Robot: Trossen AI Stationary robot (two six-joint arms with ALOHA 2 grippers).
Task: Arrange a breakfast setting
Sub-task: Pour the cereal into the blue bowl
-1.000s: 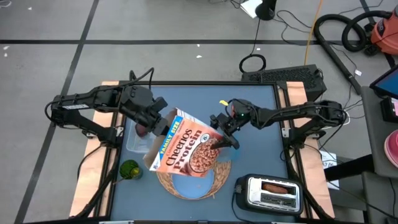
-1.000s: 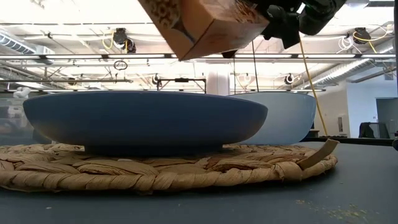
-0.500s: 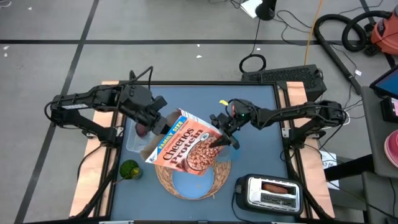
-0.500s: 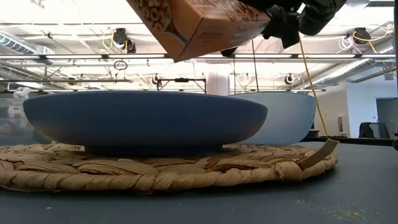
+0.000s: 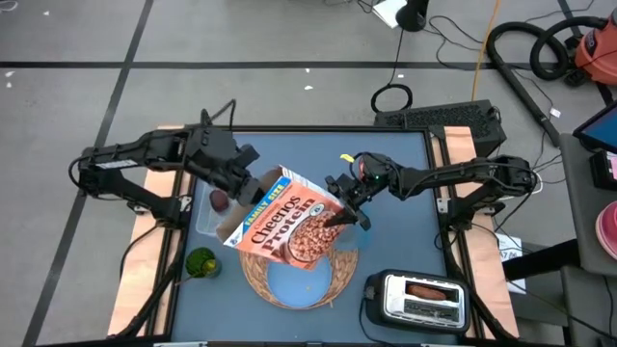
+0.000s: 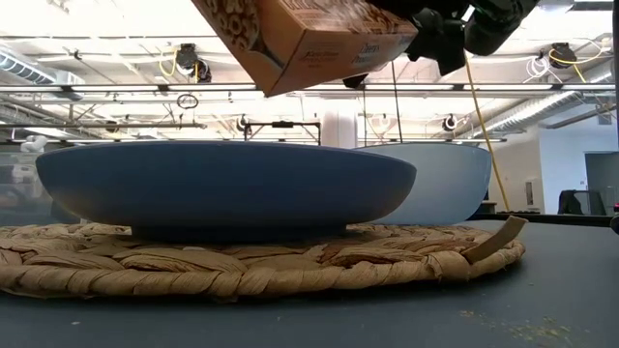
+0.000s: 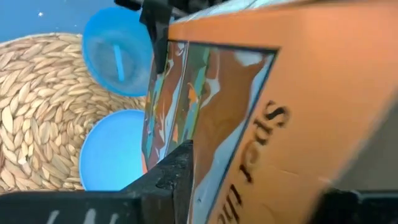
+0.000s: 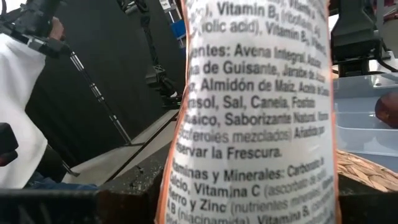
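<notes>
From above, my cereal box [image 5: 286, 217] hangs tilted in the air over the far part of the straw placemat [image 5: 253, 278], and it covers much of the blue plate [image 5: 297, 282]; only the plate's near part shows. The left gripper [image 5: 253, 190] is letting go of the box's far-left end, the right gripper [image 5: 345, 218] is clamped on its right edge. The small bowl [image 7: 120, 58] is hidden in the overhead shot, but my left wrist camera sees it just beside the plate on the mat. From table height I get only a bottom corner of the box [image 6: 300, 41], cut off by the frame, hanging well clear of the plate [image 6: 222, 184]. The toaster [image 5: 419, 298] stands near the mat's right side, at the table's [image 5: 405, 164] near-right corner.
</notes>
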